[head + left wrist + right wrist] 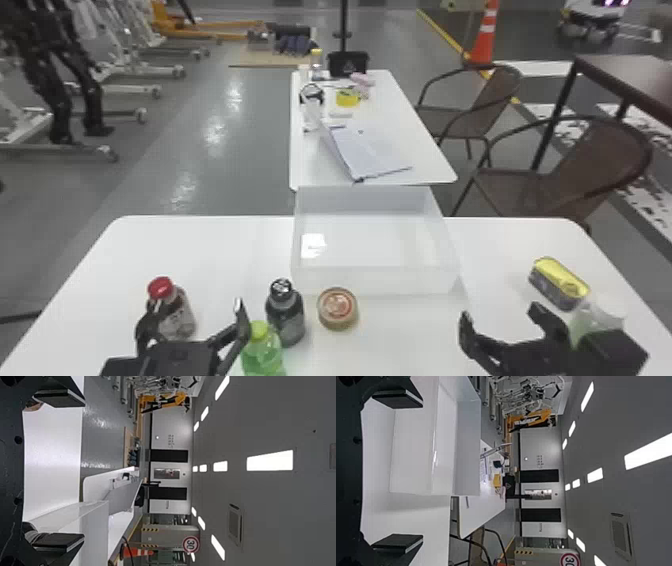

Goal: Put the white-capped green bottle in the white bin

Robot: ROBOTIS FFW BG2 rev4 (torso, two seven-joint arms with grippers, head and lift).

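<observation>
At the table's left, a red-capped bottle point(175, 312) stands behind the left gripper point(198, 305), whose fingers are spread with nothing between them. Next come a green bottle with a yellow-green cap point(261, 352), a dark bottle point(286, 315) and a round jar point(338, 308), then the white bin point(375, 280) beyond. Farther right, the right gripper point(501, 314) holds its fingers apart, empty and pointing forward. The white-capped green bottle point(586, 322) lies outside them, just to the right of its right finger, so that arm is nearer and probably must shift right before closing. Its long axis looks upright. The gripper's body hides its lower part; whether they touch I cannot tell. Just behind sits a yellow-topped tin point(560, 282).
</observation>
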